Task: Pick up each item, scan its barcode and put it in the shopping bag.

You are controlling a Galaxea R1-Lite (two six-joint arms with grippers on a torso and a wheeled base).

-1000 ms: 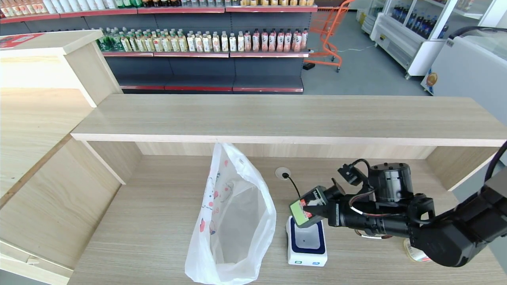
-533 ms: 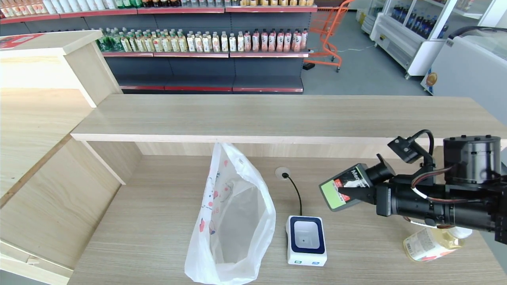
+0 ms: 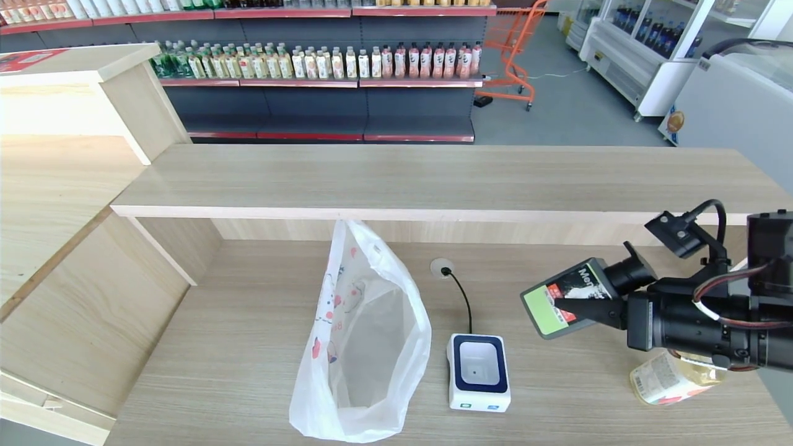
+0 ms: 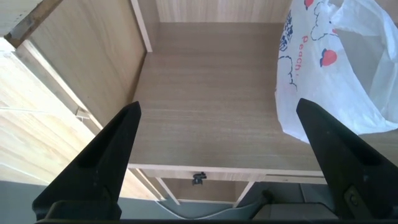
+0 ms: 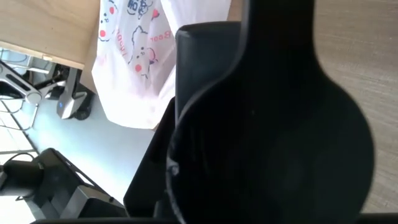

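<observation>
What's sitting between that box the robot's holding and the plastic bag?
The barcode scanner and its black cable lie between box and bag, seen in head view.

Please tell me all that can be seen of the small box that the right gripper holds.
The small box is flat, cardboard by its look, with dark edges, a green end and a red-and-white printed face. The right gripper is shut on it, one black finger across the print. It hangs tilted above the counter, right of the scanner and touching neither.
</observation>
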